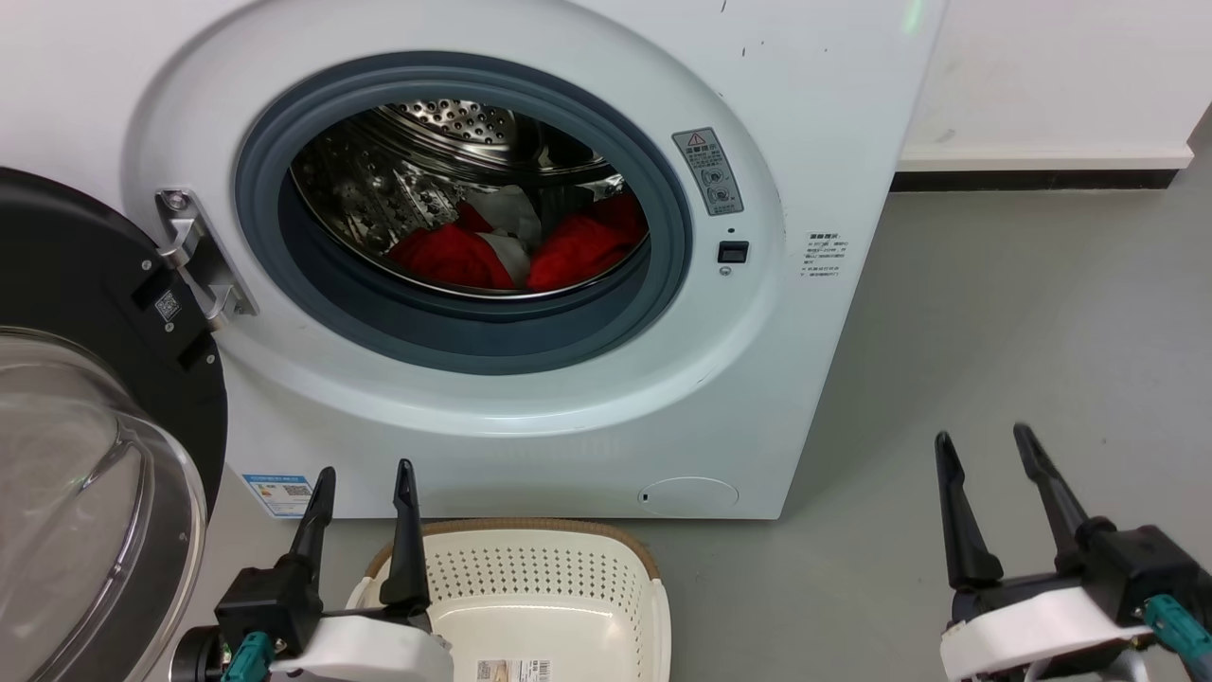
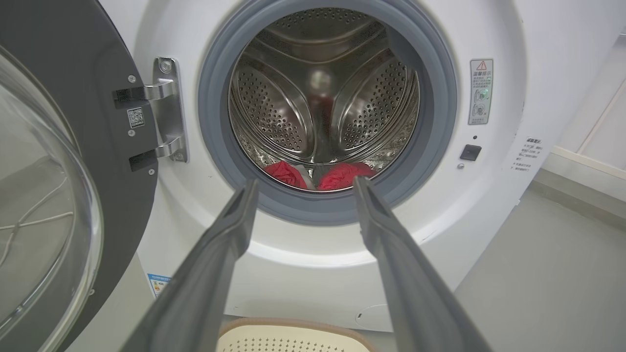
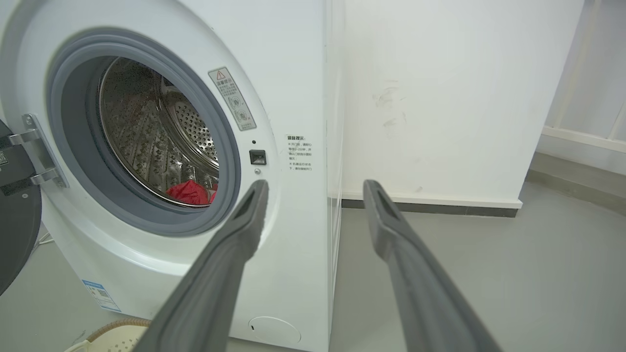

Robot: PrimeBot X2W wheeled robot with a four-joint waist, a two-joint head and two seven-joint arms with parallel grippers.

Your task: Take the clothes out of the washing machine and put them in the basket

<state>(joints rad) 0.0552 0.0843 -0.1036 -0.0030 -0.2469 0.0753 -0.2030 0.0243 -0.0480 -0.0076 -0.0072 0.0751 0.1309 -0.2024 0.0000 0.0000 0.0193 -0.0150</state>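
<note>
One washing machine [image 1: 568, 417] is counted, with one door [image 1: 85, 284] hinged beside its porthole and one drum [image 1: 379, 180] inside it. In the drum, the clothes [image 1: 453, 258] are counted as two red heaps with one white piece of fabric [image 1: 511, 216] between them. Whether these make two garments or more cannot be told. One basket [image 1: 540, 568] is placed just in front of the washing machine. Two grippers are counted, the left gripper [image 1: 365, 468] and the right gripper [image 1: 983, 433], each with two fingers [image 1: 407, 540].

The left gripper [image 1: 365, 469] and right gripper [image 1: 983, 434] each had two long tapering dark fingers [image 1: 960, 521], a black block [image 1: 267, 599], a white wrist shell [image 1: 1032, 630] and a teal connector [image 1: 1176, 627].
</note>
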